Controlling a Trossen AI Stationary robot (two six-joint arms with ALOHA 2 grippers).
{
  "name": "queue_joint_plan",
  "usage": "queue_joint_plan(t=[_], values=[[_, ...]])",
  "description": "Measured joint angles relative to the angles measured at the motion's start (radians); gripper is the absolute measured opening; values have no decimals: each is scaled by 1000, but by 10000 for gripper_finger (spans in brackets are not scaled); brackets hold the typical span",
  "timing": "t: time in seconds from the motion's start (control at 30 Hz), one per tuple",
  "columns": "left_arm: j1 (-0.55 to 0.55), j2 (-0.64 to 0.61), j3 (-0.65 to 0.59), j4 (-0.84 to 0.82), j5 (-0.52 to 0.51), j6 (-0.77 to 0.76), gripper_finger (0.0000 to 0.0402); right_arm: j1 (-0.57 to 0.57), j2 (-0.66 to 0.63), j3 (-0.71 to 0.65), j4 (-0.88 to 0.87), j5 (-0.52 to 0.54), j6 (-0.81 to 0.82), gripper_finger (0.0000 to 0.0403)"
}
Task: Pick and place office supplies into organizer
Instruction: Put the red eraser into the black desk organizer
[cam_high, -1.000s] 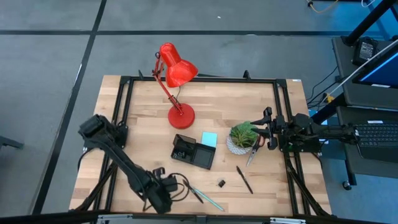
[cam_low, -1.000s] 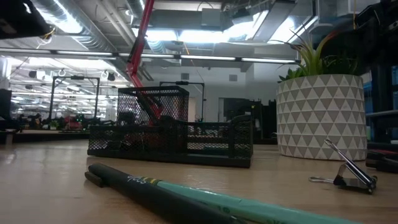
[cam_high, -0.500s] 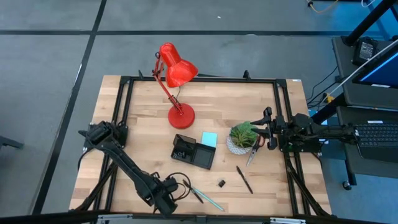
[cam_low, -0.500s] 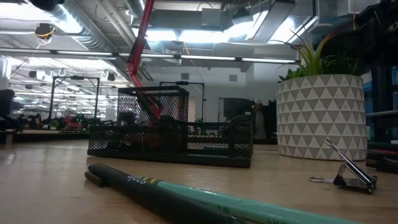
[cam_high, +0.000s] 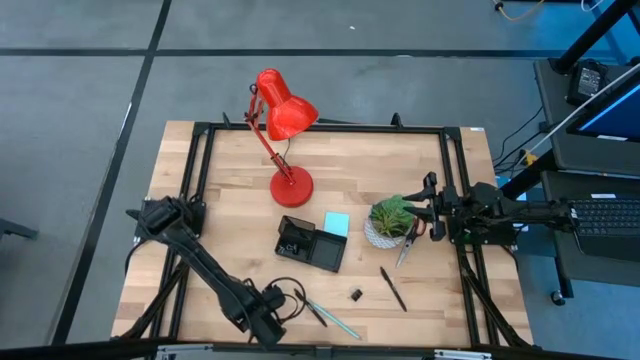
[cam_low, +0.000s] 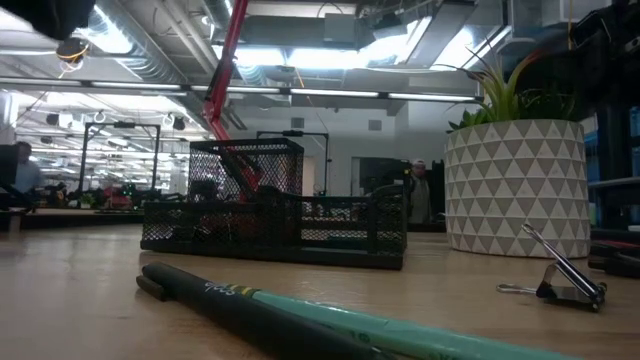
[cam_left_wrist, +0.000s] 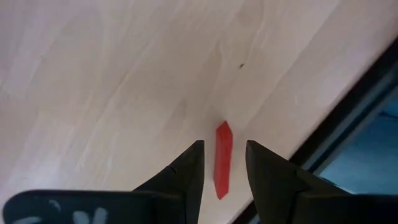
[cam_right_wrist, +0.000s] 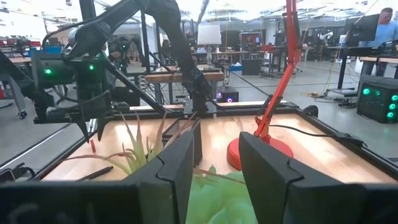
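The black mesh organizer (cam_high: 310, 243) stands mid-table and shows in the low view (cam_low: 275, 215). A light blue sticky-note pad (cam_high: 336, 223) lies beside it. A dark pen and a teal pen (cam_high: 328, 316) lie near the table's near edge, close in the low view (cam_low: 300, 315). Another dark pen (cam_high: 393, 288) and a black clip (cam_high: 355, 295) lie right of them. The scissors (cam_high: 406, 244) lie by the plant pot. My left gripper (cam_high: 268, 328) is open and empty, low at the near edge. My right gripper (cam_high: 420, 207) is open over the plant's right side (cam_right_wrist: 217, 140).
A red desk lamp (cam_high: 285, 140) stands at the far middle. The green plant in a white pot (cam_high: 386, 222) stands right of the organizer. A dark cable (cam_high: 288, 293) loops by my left gripper. A small red strip (cam_left_wrist: 222, 158) lies on the wood between my left fingers.
My left arm has lowered, and its gripper has shifted slightly toward the table's near edge. My right arm has kept still.
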Motion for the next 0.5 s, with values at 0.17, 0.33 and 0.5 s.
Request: queue_joint_plan(t=[0.17,0.33,0.5], values=[[0,30,0,2,17,4,111,0,0,0,-2,0,0,132],[0,42,0,7,25,5,111,0,0,0,-2,0,1,132],[0,44,0,10,24,5,96,0,0,0,-5,0,1,132]])
